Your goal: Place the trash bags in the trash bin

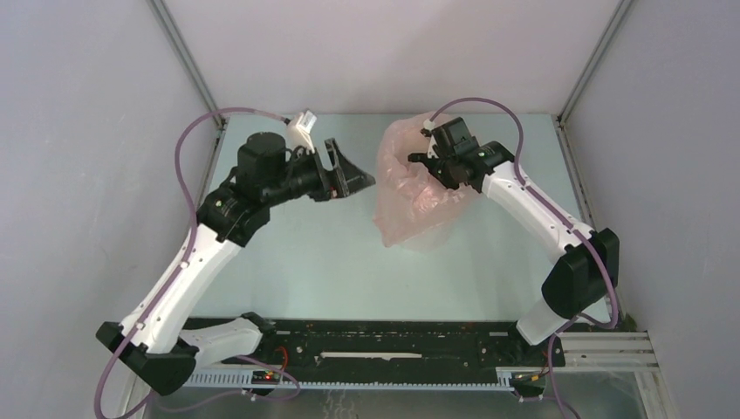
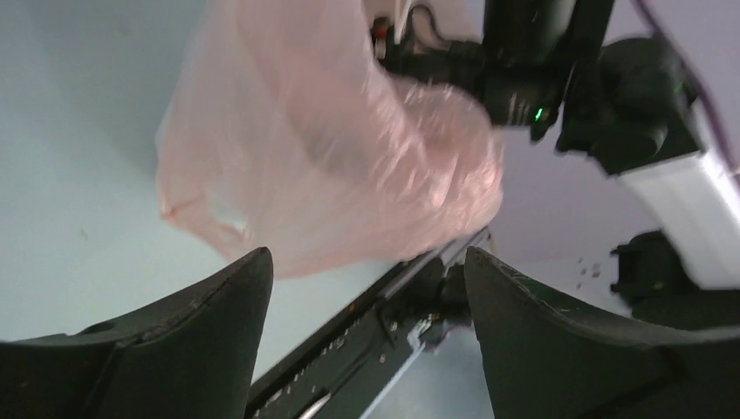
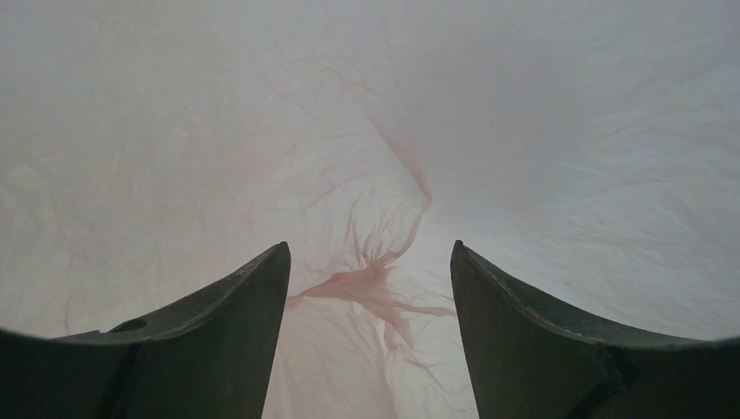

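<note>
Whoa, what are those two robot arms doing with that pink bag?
They are working on the bag, which sits puffed up on the table. The right fingers are poked inside the bag, spread wide and pinching nothing. The left fingers are open too, just beside the bag and holding nothing. The bin cannot be made out from here, so the bag is not seen tucked into it.

Pale blue-green table (image 1: 314, 262); plain grey walls (image 1: 78, 131) on three sides; metal corner posts (image 1: 185, 61); a black rail (image 1: 393, 336) along the near edge, slotted white duct (image 1: 384, 381) beside it
</note>
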You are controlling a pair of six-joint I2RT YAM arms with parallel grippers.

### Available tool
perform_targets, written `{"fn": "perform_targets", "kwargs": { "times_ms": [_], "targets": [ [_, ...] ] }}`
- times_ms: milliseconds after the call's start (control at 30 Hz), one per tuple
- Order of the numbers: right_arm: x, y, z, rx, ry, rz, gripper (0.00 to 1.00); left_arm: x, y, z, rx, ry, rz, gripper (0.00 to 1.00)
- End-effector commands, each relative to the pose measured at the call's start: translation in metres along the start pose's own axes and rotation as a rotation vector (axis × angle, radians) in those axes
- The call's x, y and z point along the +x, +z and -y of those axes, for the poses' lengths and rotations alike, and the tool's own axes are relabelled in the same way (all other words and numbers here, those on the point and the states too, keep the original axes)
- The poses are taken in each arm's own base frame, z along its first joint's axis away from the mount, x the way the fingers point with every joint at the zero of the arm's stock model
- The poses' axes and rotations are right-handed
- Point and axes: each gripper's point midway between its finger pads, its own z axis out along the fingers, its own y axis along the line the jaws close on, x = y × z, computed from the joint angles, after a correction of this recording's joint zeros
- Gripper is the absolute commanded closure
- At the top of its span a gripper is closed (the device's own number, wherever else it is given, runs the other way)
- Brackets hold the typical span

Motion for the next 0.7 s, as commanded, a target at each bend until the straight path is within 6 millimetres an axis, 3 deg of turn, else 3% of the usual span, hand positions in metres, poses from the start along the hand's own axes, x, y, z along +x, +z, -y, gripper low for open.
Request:
{"fn": "perform_targets", "kwargs": {
  "times_ms": [0, 67, 133, 233, 300, 433, 500, 667],
  "targets": [
    [-0.01, -0.015, -0.002, 0.004, -0.015, 0.05, 0.24, -0.062, 0.003, 0.032, 0.047, -0.018, 0.193, 0.15],
    [-0.011, -0.018, -0.004, 0.004, -0.015, 0.051, 0.24, -0.083, 0.006, 0.049, 0.093, 0.013, 0.232, 0.16],
    [-0.013, -0.022, -0.005, 0.006, -0.016, 0.064, 0.24, -0.094, 0.018, 0.066, 0.143, 0.025, 0.201, 0.24],
    [-0.018, -0.029, -0.01, -0.012, -0.006, 0.082, 0.27, -0.087, 0.044, 0.078, 0.183, 0.042, 0.132, 0.35],
    [-0.022, -0.035, -0.014, -0.024, -0.004, 0.099, 0.28, -0.07, 0.064, 0.066, 0.156, 0.023, 0.076, 0.4],
    [-0.031, -0.049, -0.019, -0.059, 0.02, 0.129, 0.28, -0.04, 0.088, 0.005, -0.084, -0.005, -0.02, 0.58],
    [-0.036, -0.056, -0.022, -0.083, 0.036, 0.148, 0.28, -0.031, 0.092, -0.013, -0.144, 0.038, -0.043, 0.57],
    [-0.044, -0.071, -0.03, -0.151, 0.071, 0.174, 0.28, -0.02, 0.099, -0.032, -0.202, 0.096, -0.092, 0.57]
  ]
}}
